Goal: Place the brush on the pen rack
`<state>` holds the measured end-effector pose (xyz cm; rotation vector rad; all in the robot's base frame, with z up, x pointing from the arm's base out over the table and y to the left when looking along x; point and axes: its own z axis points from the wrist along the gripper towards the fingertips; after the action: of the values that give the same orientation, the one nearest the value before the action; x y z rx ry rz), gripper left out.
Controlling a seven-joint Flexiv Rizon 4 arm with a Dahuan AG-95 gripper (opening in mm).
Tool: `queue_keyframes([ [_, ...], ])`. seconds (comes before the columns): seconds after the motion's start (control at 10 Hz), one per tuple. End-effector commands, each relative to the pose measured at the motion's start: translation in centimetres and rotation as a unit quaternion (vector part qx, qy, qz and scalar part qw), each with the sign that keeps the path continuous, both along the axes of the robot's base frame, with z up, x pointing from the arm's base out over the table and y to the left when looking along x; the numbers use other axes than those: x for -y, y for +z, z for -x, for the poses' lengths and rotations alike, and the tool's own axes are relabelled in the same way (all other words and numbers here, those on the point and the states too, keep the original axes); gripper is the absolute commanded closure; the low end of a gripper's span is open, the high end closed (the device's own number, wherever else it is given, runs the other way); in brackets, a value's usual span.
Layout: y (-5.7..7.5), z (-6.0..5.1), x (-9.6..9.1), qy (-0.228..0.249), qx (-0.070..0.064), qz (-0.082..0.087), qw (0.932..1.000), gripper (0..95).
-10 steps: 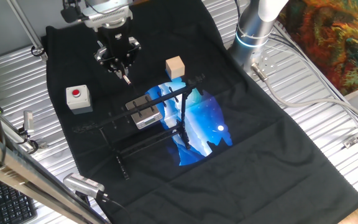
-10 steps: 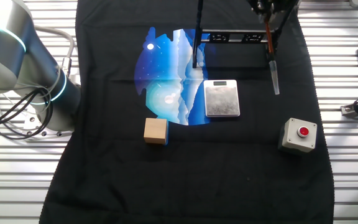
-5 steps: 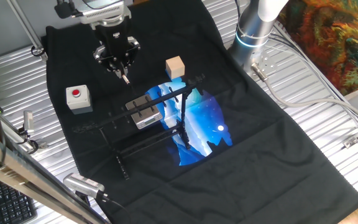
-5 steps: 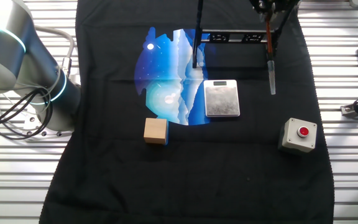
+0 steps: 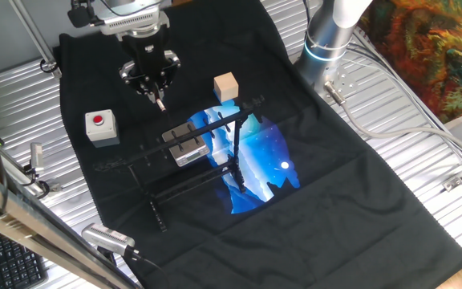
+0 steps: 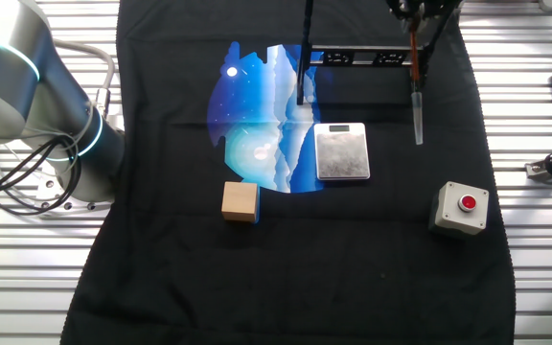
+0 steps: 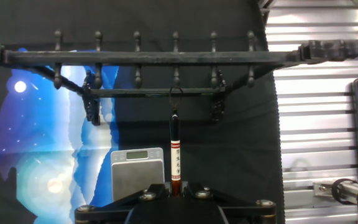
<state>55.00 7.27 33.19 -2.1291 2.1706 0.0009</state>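
In the hand view, at 6 o'clock: the gripper point(image 7: 175, 186)
Jaws: clamped on the brush point(image 7: 175, 152), which is held clear of the desk point(image 6: 535, 287).
Brush: at 2 o'clock from the grey scale point(image 6: 342, 151).
Pen rack point(image 7: 154, 57): at 12 o'clock from the brush. The brush loop seems lined up with a peg, though the depth is unclear.
Change: over the last second the brush tip has edged slightly toward the rack.
Meaning: the carry is under way, and the hanging is not yet done.

One brush point(image 6: 416, 91), one black hook rack point(image 7: 154, 57), one scale point(image 6: 341, 150), one wooden cube point(image 6: 240, 202), one button box point(image 6: 461, 208).
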Motion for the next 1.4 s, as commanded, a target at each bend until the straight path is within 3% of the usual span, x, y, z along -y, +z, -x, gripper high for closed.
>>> queue_keyframes([
  [0.1,-0.02,-0.11,-0.02,0.000,0.000,-0.001,1.0000,95.0],
  [1.4,-0.84,-1.08,-0.42,-0.009,0.005,-0.001,0.9999,95.0],
])
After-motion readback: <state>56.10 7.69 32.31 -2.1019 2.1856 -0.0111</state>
